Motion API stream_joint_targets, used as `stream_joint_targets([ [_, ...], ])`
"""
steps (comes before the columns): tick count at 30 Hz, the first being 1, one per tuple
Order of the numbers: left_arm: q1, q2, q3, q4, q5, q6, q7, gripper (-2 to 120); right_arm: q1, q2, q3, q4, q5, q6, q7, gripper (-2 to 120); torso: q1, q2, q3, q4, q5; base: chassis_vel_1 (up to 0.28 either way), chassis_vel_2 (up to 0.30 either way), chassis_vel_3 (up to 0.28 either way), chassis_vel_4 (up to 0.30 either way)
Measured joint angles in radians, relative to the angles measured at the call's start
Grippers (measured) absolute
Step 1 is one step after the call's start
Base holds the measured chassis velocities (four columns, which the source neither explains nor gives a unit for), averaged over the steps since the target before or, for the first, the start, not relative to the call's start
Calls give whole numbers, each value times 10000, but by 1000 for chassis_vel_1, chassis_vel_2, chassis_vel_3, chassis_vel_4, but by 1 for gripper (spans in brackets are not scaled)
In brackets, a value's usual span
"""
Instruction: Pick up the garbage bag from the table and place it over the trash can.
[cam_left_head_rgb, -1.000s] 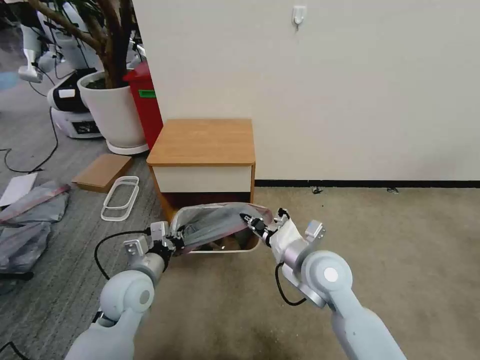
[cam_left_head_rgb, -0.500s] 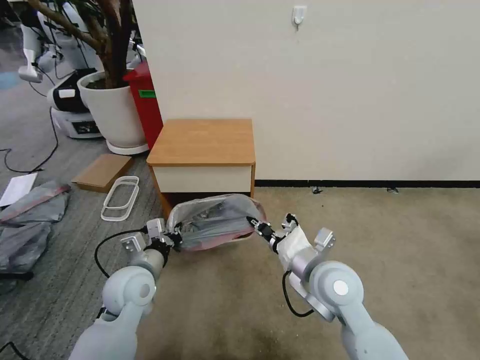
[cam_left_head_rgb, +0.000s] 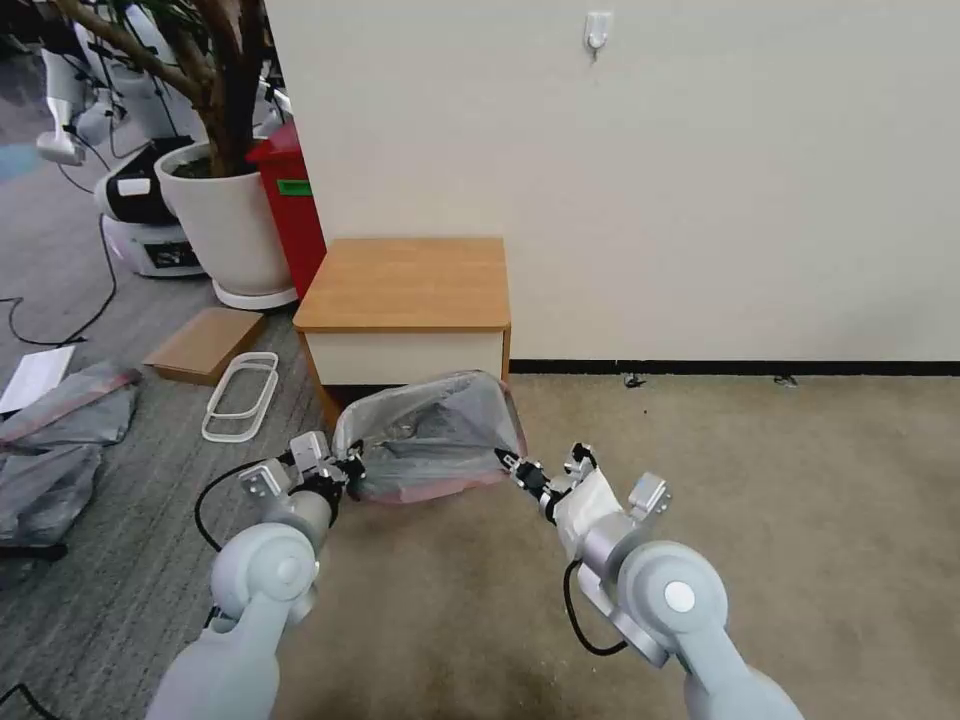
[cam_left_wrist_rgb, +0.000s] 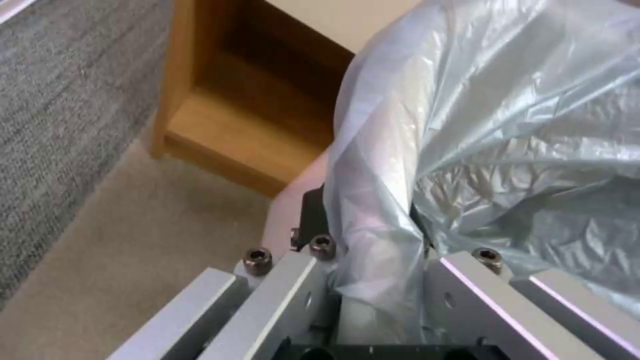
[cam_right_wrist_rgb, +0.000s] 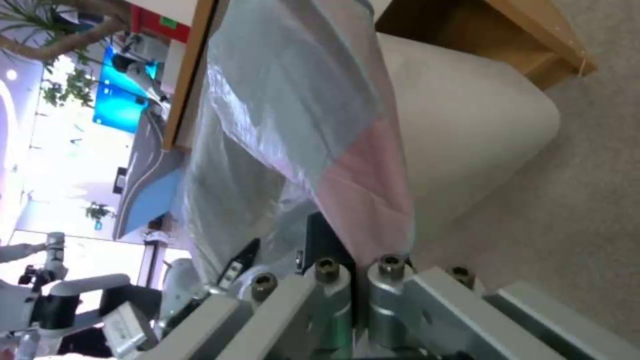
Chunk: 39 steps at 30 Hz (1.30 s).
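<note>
**Bag stretched over the bin, both arms holding its mouth**

Since a second ago, the right arm is pulling back and down toward the robot, and the garbage bag (cam_left_head_rgb: 430, 435) is now draping over the trash can (cam_right_wrist_rgb: 467, 130), so that from the head camera the can's cream rim is covered by plastic.

That bag is sitting on the carpet just in front of the worktop (cam_left_head_rgb: 405, 285), below its white drawer front. Its grey, crinkly body is billowing upward, while its pinkish-red edge is running along the side nearest the robot. In the right wrist view, the pink edge is hanging down the outside of the can's rounded cream wall, touching it.

At the bag's left end, the left gripper (cam_left_head_rgb: 350, 470) is holding on, its jaws clenched on a bunched fold of grey plastic; the left wrist view is showing that fold passing down between the two metal fingers. At the bag's right end, the right gripper (cam_left_head_rgb: 507, 462) is gripping too, its jaws closed on the pink edge. Between the two grippers the bag's mouth is being held taut.

Further out, a white plant pot (cam_left_head_rgb: 228, 225) and a red bin (cam_left_head_rgb: 292, 205) are standing to the left of the worktop, and flat grey bags (cam_left_head_rgb: 60, 440) are lying on the grey carpet.
</note>
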Motion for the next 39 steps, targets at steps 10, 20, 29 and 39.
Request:
stream_joint_targets([
  [10,14,257,-23,43,134,209,37,3,-25,-140,48,99,-155,-16,-51,0,0,0,0,0,-1,0,0,0,0],
  [20,28,158,65,268,629,154,78,3,-45,-166,-52,426,-139,-61,-12,0,0,0,0,0,0,0,0,0,0],
  [29,13,213,36,277,607,55,31,3,-169,-258,-25,334,-196,-69,-29,0,-1,0,0,1,0,0,0,0,0],
  [39,193,324,8,48,523,268,112,3,-69,-418,3,64,-559,-69,-41,0,0,0,0,0,1,0,0,0,0],
])
